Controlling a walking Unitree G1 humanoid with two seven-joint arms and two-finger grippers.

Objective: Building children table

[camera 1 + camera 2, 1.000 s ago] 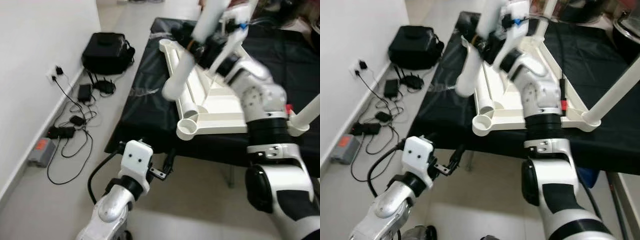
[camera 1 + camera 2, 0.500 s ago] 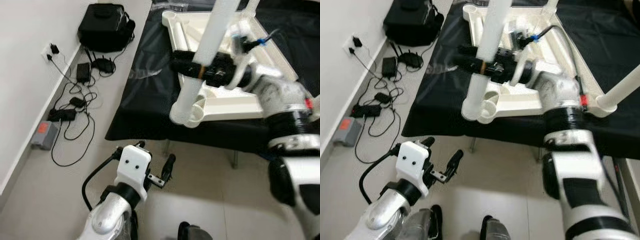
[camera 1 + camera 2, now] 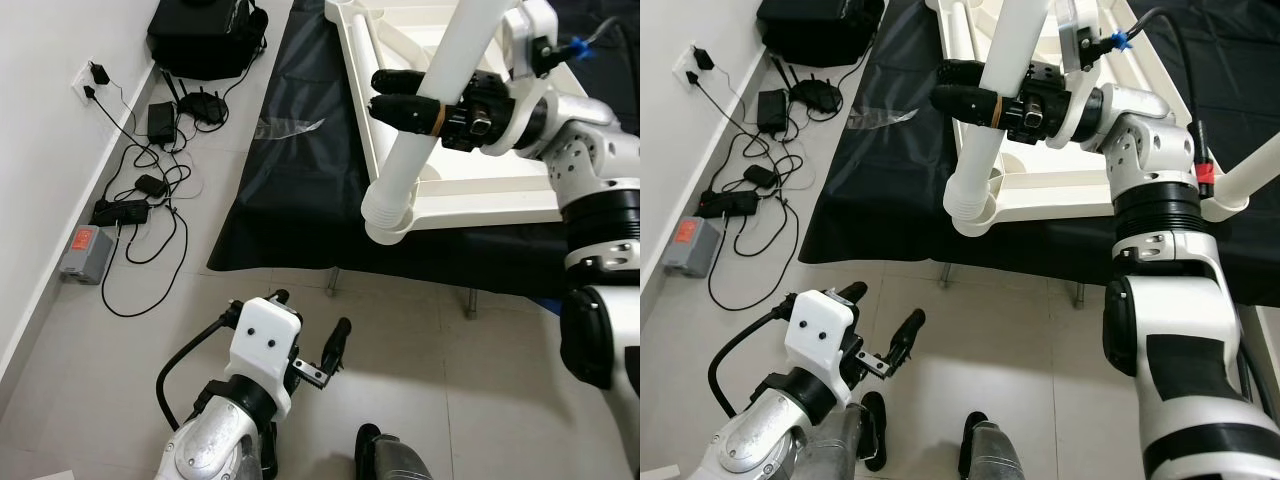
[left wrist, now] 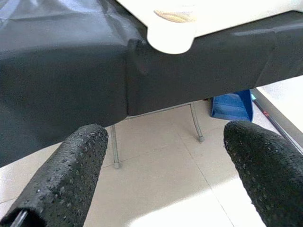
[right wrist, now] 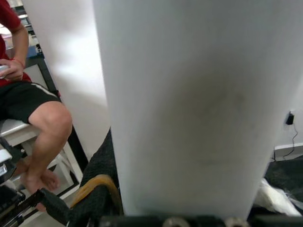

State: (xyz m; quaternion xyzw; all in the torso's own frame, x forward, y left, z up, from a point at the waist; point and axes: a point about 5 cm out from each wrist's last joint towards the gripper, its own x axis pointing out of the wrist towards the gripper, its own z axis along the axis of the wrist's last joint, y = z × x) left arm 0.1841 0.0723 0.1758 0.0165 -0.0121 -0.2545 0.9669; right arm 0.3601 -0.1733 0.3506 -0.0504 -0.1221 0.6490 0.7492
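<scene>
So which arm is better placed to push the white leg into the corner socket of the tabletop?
Right. The right gripper already holds the white leg, its lower end at the corner socket. The left gripper hangs open, at about table-top height.

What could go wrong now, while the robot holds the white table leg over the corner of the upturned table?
1. The right gripper holds the long table leg near its middle, so the leg could tilt or slip in the fingers.
2. The leg's lower end sits at the corner socket at the very edge of the black-covered bench; a skewed push may miss or shove the white table frame off.
3. The left gripper hangs open, giving no support.
</scene>
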